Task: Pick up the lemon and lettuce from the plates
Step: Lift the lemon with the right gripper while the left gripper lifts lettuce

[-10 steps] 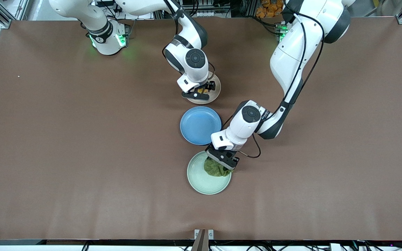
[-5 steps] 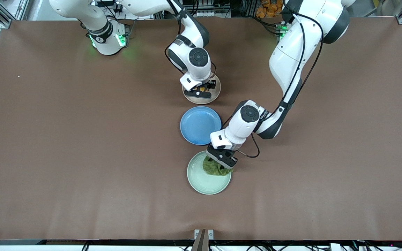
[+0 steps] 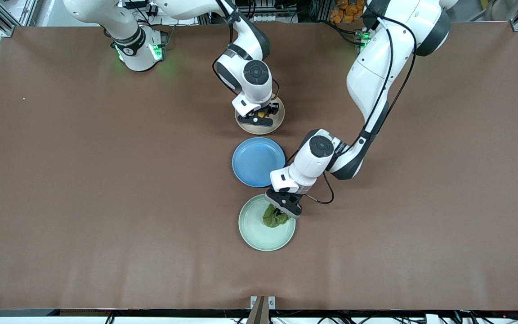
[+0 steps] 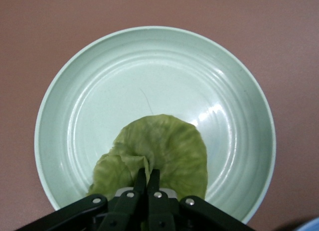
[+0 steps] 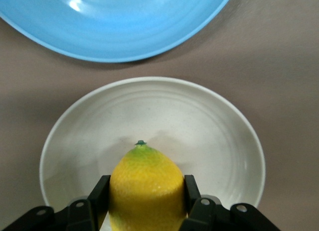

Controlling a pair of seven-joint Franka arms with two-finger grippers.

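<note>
The yellow lemon (image 5: pixel 146 191) sits between the fingers of my right gripper (image 5: pixel 147 187), which is shut on it over the beige plate (image 5: pixel 199 122). In the front view this gripper (image 3: pixel 257 119) covers most of the lemon (image 3: pixel 263 115) and part of the beige plate (image 3: pixel 274 127). My left gripper (image 4: pixel 147 174) is shut on the edge of the green lettuce (image 4: pixel 167 149), which lies bunched on the mint green plate (image 4: pixel 75 91). In the front view this gripper (image 3: pixel 282 209) is over the edge of the mint plate (image 3: pixel 254 229), with the lettuce (image 3: pixel 274 219) under it.
An empty blue plate (image 3: pixel 258 161) lies between the two other plates, close to both; its rim shows in the right wrist view (image 5: pixel 114 27). Bare brown table (image 3: pixel 106 202) spreads out toward both ends.
The lettuce has bunched up narrower under my left gripper, and the mint plate has slid slightly toward the right arm's end. My right gripper shifted a little over the beige plate, then stayed.
</note>
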